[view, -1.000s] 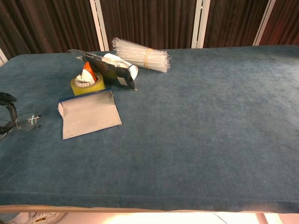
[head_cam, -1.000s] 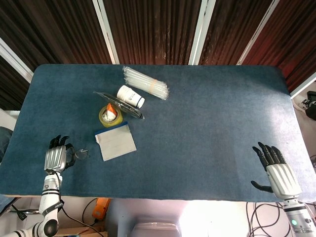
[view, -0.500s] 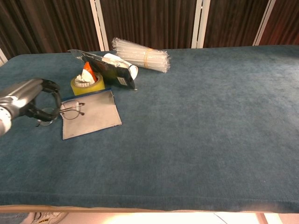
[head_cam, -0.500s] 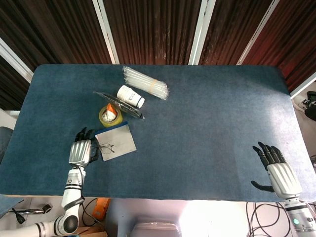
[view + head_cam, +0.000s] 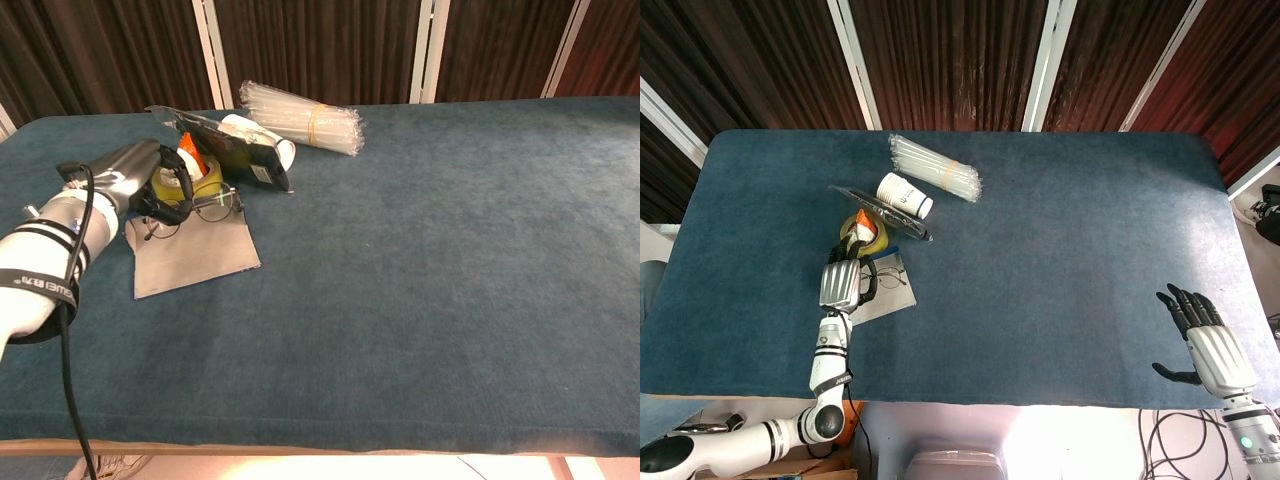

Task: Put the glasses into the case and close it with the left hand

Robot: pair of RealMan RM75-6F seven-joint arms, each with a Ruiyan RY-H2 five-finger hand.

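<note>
Dark wood panelling behind, and the big blue felt-covered surface (image 5: 1060, 230) fills the frame. Left arm first: the left hand (image 5: 843, 281) has swept in from the lower left edge and now sits over the flat grey rectangular case (image 5: 190, 252), left of centre. Its fingers are curled round the thin wire-framed glasses (image 5: 208, 208), which a second ago lay out by the surface's edge and now hang above the case's upper end, right beside the yellow tape roll (image 5: 186, 178). So the carry looks about done; lowering them in and closing the case are still to come. Far lower right of the head view, the right hand (image 5: 1207, 344) holds nothing, fingers spread, barely moved.
</note>
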